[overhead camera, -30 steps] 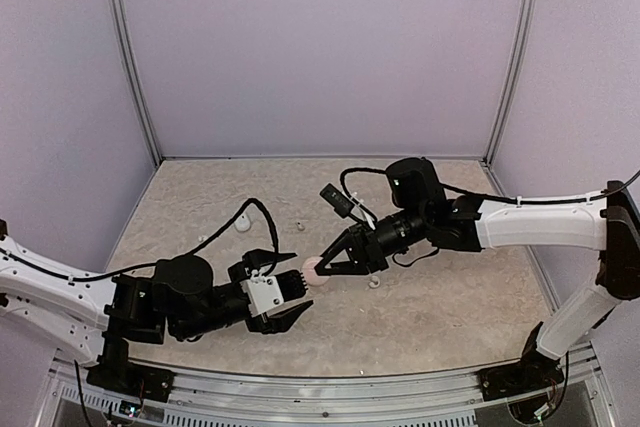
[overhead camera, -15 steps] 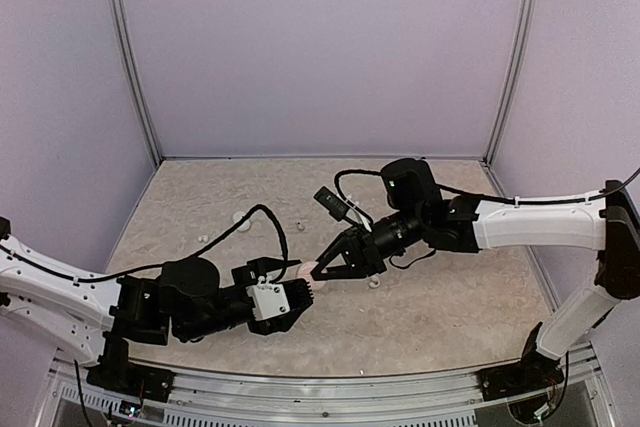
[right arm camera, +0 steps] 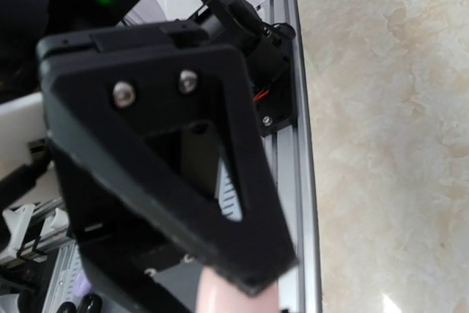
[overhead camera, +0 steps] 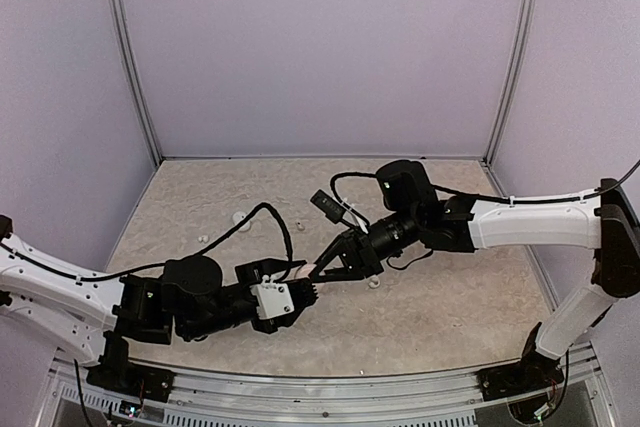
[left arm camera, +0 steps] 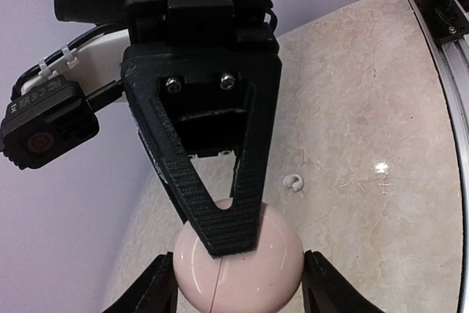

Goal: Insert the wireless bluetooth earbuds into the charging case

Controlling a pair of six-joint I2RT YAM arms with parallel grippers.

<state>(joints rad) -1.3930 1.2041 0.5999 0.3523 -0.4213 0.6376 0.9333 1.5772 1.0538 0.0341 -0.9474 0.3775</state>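
Glossy pale-pink pebble-shaped case (left arm camera: pixel 272 267) looks light but slippery, so squeeze its widest middle; right gripper (left arm camera: pixel 229 236) pinches it, left gripper (left arm camera: pixel 239 289) flanks it, contact unclear.

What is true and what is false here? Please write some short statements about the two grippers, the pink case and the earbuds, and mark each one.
1. The right gripper is shut on the pink case. True.
2. The case lies flat on the table. False: it is held up, off the table, in the right gripper.
3. The left gripper has one finger on each side of the case. True.
4. No earbud is on the table. False: one earbud lies on it, beyond the case.
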